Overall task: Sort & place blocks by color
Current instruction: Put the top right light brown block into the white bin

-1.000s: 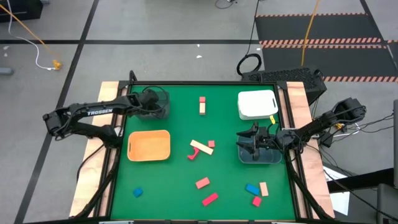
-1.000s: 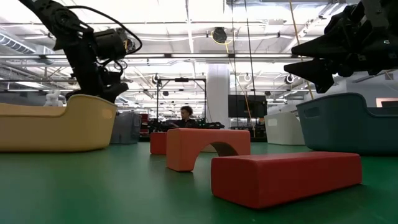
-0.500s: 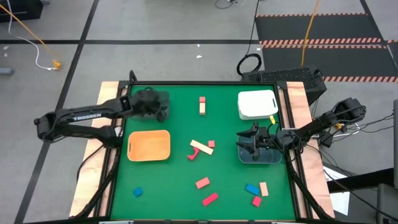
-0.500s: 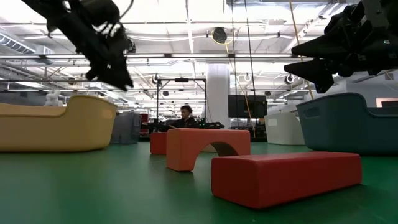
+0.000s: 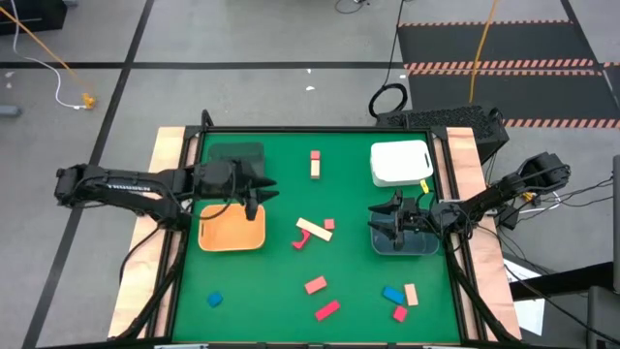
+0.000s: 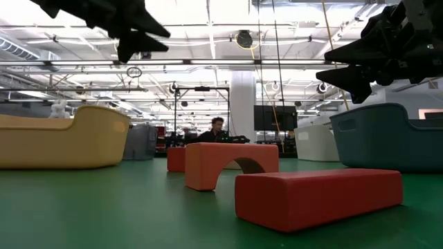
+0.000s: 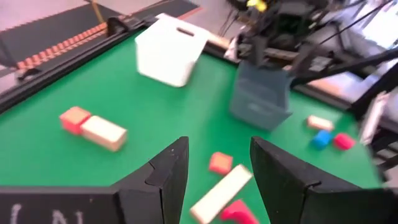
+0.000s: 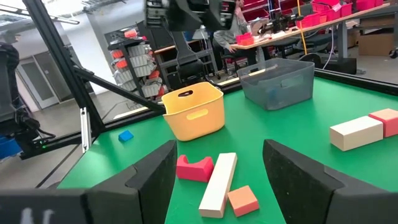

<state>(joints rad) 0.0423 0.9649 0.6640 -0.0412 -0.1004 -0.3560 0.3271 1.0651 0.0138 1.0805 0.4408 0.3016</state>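
Small blocks lie on the green table: a tan and red pair [image 5: 315, 163] toward the far edge, and a tan bar [image 5: 313, 230], a red arched piece [image 5: 302, 241] and a pink cube [image 5: 329, 224] in the middle. Red, blue and tan pieces [image 5: 327, 310] lie near the front. My left gripper [image 5: 260, 190] hovers open and empty above the orange bin's far rim [image 5: 232, 206], pointing toward the table's right; the left wrist view shows the middle blocks between its fingers [image 7: 217, 146]. My right gripper [image 5: 384, 221] stands open and empty over the grey-blue bin [image 5: 402, 242].
A dark green bin [image 5: 237, 153] stands at the far left and a white bin [image 5: 401, 163] at the far right. A lone blue block [image 5: 214, 301] lies near the front left. A raised black frame edges the table. A person sits in the room behind [image 6: 218, 128].
My left gripper has swung from above the dark green bin toward the table's near edge and middle, and has risen. It has tipped up from pointing steeply down to nearly level. It now points toward the table's right, over the orange bin's far rim.
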